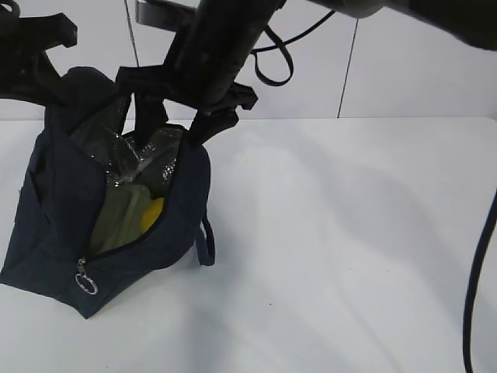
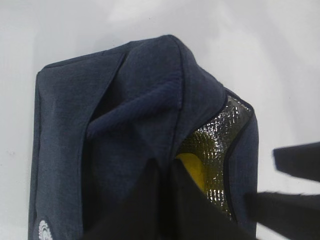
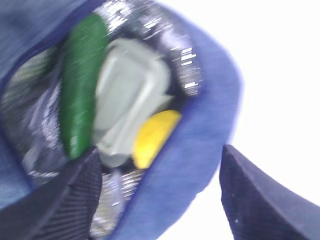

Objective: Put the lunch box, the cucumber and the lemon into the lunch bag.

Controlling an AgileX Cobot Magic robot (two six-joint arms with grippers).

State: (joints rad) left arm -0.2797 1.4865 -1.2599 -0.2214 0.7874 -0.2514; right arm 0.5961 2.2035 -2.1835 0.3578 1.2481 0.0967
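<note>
The navy lunch bag [image 1: 54, 210] stands open at the left on the white table, its foil lining showing. Inside it lie the pale green-lidded lunch box [image 3: 125, 95], the dark green cucumber [image 3: 80, 80] and the yellow lemon [image 3: 152, 135]. The exterior view shows the lunch box [image 1: 116, 217] and lemon [image 1: 151, 214], but not the cucumber. My left gripper [image 2: 167, 200] is shut on the bag's [image 2: 125, 100] left rim and holds it up. My right gripper [image 3: 160, 200] is open over the bag's [image 3: 200, 140] right wall, one finger inside and one outside, above the rim [image 1: 203, 116].
The zipper's metal ring pull [image 1: 86, 284] hangs at the bag's front corner. A loop handle [image 1: 206, 241] droops on the bag's right side. A black cable [image 1: 477, 272] hangs at the far right. The white table [image 1: 349, 249] stretches right of the bag.
</note>
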